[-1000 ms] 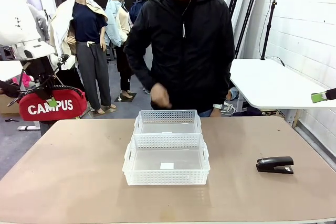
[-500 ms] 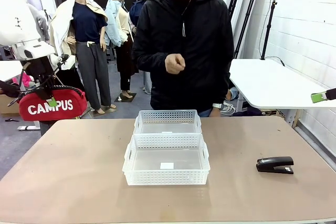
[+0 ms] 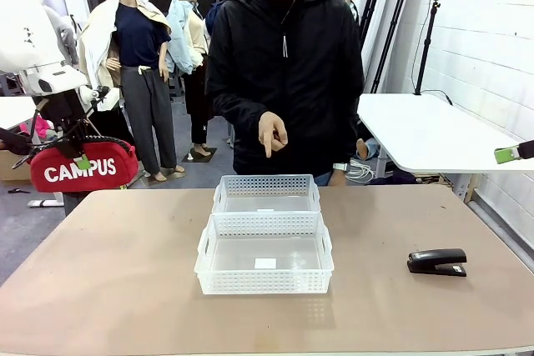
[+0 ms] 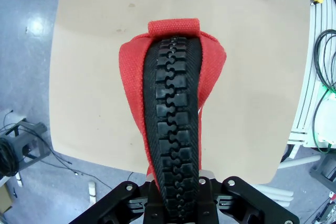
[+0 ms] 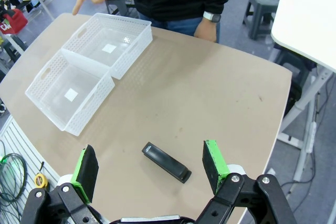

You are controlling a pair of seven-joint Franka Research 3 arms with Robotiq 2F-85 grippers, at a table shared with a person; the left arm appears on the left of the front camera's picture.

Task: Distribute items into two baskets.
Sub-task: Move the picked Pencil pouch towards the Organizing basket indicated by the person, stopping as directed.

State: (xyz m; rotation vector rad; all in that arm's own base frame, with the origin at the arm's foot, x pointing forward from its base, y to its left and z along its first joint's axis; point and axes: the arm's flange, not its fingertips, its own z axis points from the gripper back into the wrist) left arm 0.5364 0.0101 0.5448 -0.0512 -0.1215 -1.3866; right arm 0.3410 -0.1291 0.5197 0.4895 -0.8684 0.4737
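Left hand clamped tight on red CAMPUS pouch, held high over the left side of the desk. Right hand spread apart above black stapler, which lies on the desk right of the baskets. Person's finger points down at far basket; near basket touches it. Step, likely: delivering the pouch. Next calls for swinging over the indicated basket, lowering, letting go.

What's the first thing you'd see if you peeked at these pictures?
The bright red CAMPUS pouch, held in the air at the far left by the left gripper. Next, the person's hand pointing down toward two white baskets mid-table, and a black stapler lying at the right.
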